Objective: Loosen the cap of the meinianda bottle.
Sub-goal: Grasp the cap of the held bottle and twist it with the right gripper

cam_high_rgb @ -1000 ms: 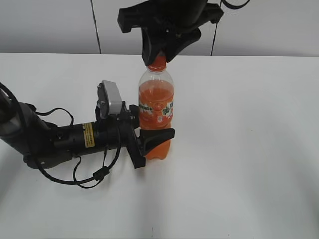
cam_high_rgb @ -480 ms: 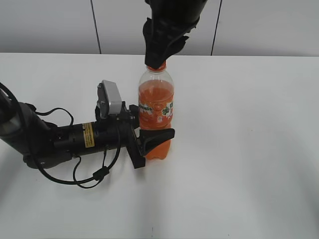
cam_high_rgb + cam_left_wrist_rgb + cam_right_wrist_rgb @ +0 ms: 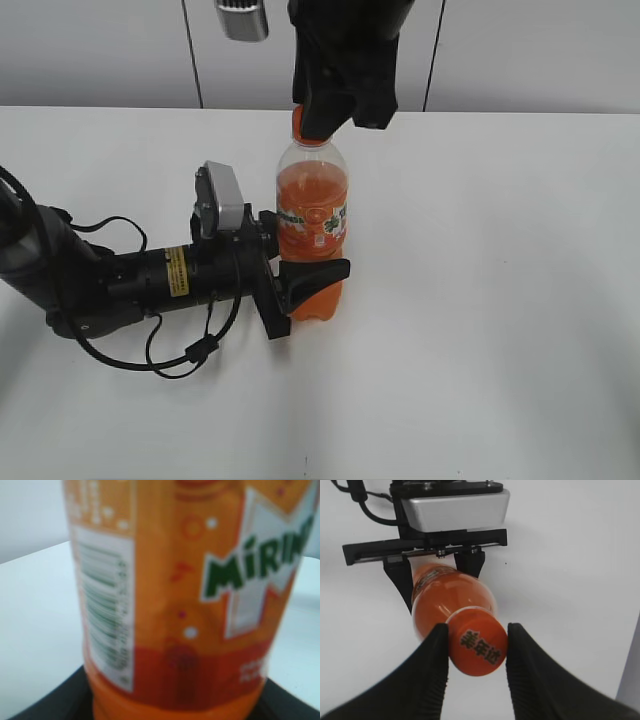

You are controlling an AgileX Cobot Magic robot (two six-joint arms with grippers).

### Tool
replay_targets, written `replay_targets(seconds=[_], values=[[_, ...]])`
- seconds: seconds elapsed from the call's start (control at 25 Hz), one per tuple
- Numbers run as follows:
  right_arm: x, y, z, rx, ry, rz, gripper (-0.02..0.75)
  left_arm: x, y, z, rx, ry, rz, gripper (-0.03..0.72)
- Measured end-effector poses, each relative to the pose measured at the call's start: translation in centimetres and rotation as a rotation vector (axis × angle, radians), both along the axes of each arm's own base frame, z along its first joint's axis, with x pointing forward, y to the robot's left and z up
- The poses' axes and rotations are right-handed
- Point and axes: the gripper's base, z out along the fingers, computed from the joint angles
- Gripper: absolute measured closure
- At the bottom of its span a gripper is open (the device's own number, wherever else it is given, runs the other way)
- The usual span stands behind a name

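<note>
Two pincers share the tall clear plastic bottle of orange soda (image 3: 312, 225), upright mid-surface: the left pincer (image 3: 300, 285) clamps its ribbed lower body, seemingly to stop it turning. The right pincer (image 3: 476, 652) is clenched from above on the small round orange screw cap (image 3: 478, 647), placed to twist it.

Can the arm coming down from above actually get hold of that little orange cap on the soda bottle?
Yes, it seems so. The right gripper already has its black ribbed fingers pressed on either side of the small round orange plastic cap, while the left gripper steadies the tall clear plastic bottle of orange soda.
</note>
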Motion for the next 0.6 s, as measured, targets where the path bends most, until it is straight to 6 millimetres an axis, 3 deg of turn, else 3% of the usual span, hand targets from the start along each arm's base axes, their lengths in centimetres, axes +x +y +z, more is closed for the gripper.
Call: replay_targets(seconds=[0.36, 0.52, 0.6], values=[[-0.03, -0.03, 0.15, -0.060, -0.112, 0.292, 0.481, 0.01, 0.00, 0.00, 0.000, 0.000, 0.001, 0.297], [-0.10, -0.03, 0.50, -0.053, -0.129, 0.314, 0.683, 0.12, 0.08, 0.02, -0.003, 0.004, 0.012, 0.297], [-0.14, -0.02, 0.58, -0.046, -0.123, 0.299, 0.714, 0.13, 0.09, 0.02, -0.004, 0.005, 0.013, 0.297]])
